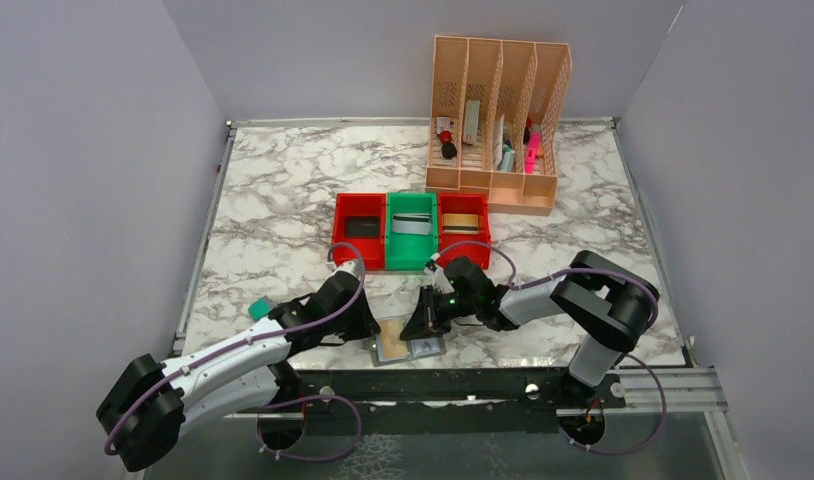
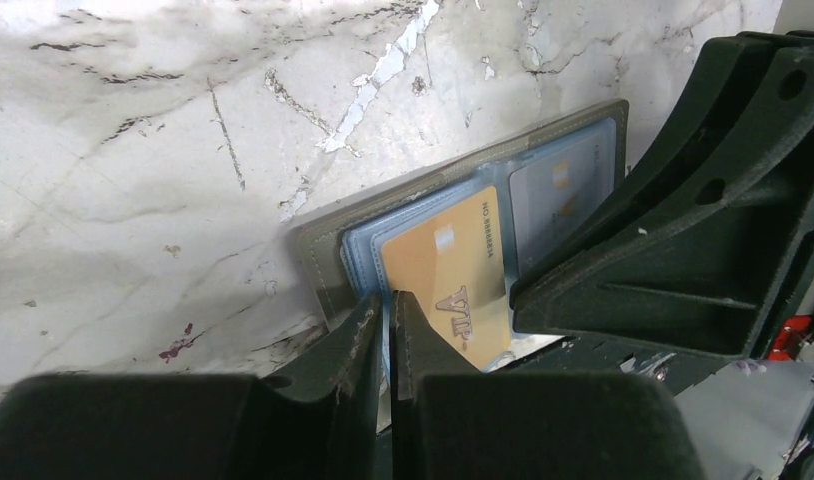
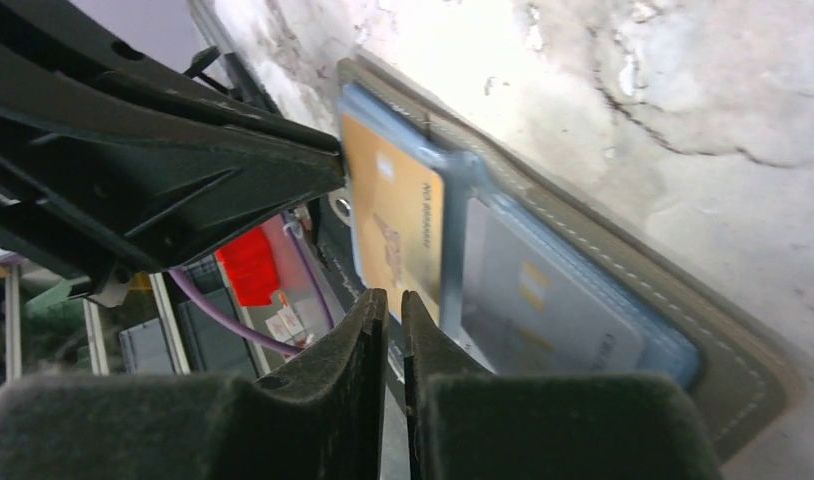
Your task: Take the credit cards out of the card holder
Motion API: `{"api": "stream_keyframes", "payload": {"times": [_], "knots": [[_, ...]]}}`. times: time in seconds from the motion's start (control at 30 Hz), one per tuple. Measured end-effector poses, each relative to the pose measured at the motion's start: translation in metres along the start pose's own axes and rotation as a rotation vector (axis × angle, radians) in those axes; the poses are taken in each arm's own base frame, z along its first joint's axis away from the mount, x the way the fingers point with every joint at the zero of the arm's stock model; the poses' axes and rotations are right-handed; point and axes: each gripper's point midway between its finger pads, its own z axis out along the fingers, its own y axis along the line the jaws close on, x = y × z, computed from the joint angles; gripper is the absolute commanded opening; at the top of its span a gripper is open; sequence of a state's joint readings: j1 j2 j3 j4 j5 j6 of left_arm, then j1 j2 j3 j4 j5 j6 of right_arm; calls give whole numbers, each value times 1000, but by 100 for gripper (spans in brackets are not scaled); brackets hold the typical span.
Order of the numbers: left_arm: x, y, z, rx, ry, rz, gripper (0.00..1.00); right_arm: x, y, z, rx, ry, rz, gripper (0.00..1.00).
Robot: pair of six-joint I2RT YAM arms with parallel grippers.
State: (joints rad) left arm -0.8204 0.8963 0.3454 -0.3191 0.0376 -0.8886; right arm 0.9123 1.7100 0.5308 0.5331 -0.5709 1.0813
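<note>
The grey card holder [image 1: 401, 349] lies open at the table's near edge. My left gripper [image 2: 388, 300] is shut on the light blue pocket edge of its left panel [image 2: 328, 250]. A gold-tan credit card [image 2: 448, 275] marked VIP sticks out of that pocket. A silver-grey card [image 2: 563, 190] sits in the other pocket. My right gripper [image 3: 394, 298] comes in from the right, jaws pinched nearly together on the gold card's [image 3: 393, 210] near edge. From above, the left gripper [image 1: 371, 325] and right gripper [image 1: 423, 325] meet over the holder.
Behind stand a red bin [image 1: 360, 230], a green bin [image 1: 411, 232] and another red bin [image 1: 464, 225], each with a card inside. A tall peach organiser [image 1: 498, 125] stands at the back. A teal block [image 1: 258, 308] lies by the left arm.
</note>
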Motion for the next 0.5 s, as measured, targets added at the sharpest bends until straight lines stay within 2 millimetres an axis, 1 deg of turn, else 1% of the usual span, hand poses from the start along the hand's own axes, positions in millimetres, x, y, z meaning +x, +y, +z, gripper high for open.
{"api": "stream_keyframes", "payload": {"times": [0.13, 0.27, 0.4, 0.5], "knots": [[0, 0, 0, 0, 0, 0, 11, 0, 5, 0, -28, 10, -10, 21], [0, 0, 0, 0, 0, 0, 12, -1, 0, 4, -5, 21, -3, 25], [0, 0, 0, 1, 0, 0, 14, 0, -10, 3, 50, 18, -2, 28], [0, 0, 0, 1, 0, 0, 15, -6, -10, 0, 86, -4, -23, 30]]}}
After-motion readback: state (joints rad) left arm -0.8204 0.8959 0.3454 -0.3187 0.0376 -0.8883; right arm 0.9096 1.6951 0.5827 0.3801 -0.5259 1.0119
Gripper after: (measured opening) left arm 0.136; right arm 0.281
